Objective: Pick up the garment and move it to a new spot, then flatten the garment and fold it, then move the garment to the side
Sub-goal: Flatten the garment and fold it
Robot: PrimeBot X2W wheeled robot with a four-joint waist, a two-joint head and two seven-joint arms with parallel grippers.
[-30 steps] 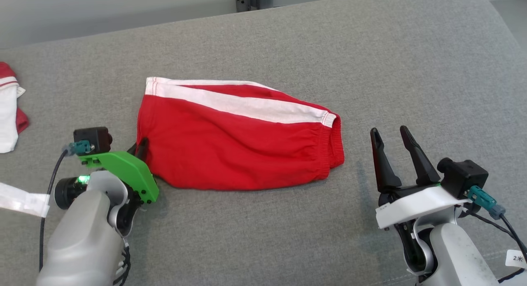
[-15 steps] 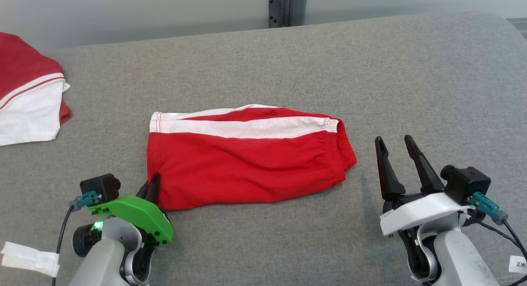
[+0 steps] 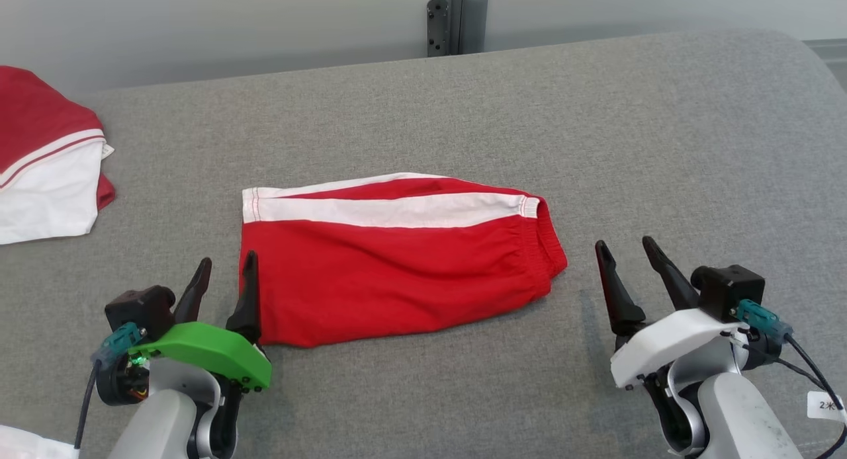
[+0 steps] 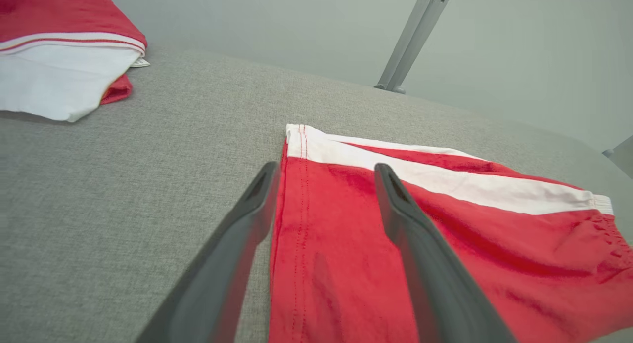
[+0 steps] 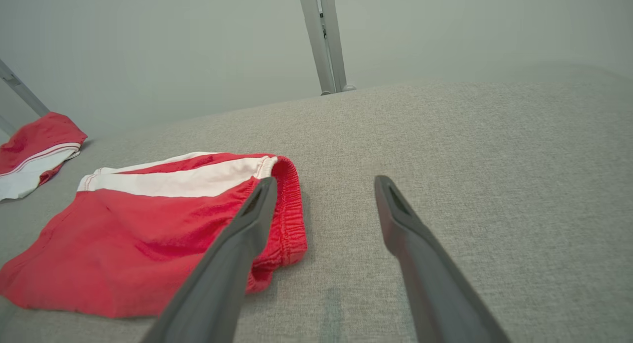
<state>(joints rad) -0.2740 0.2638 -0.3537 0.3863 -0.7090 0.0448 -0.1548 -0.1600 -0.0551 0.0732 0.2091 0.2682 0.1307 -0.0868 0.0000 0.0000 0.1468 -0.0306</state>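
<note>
The garment [image 3: 397, 267], red shorts with a white side stripe, lies folded flat on the grey fabric surface [image 3: 662, 148]. My left gripper [image 3: 226, 266] is open at the garment's near left edge, one finger over the red cloth and the other over the bare surface. In the left wrist view the garment's [image 4: 445, 224] stitched hem runs between the spread fingers of the left gripper [image 4: 326, 170]. My right gripper [image 3: 624, 247] stands open to the right of the elastic waistband, apart from it. The right wrist view shows the garment [image 5: 163, 219] left of the empty right gripper [image 5: 324, 182].
A second red and white garment [image 3: 46, 161] lies at the far left of the surface. A grey metal post [image 3: 456, 16] rises behind the back edge. A white paper tag [image 3: 26, 444] shows at the bottom left corner.
My left gripper has opened and let go of the garment's left edge. The head camera has shifted, so the whole scene sits differently in the picture. The right gripper stays open.
</note>
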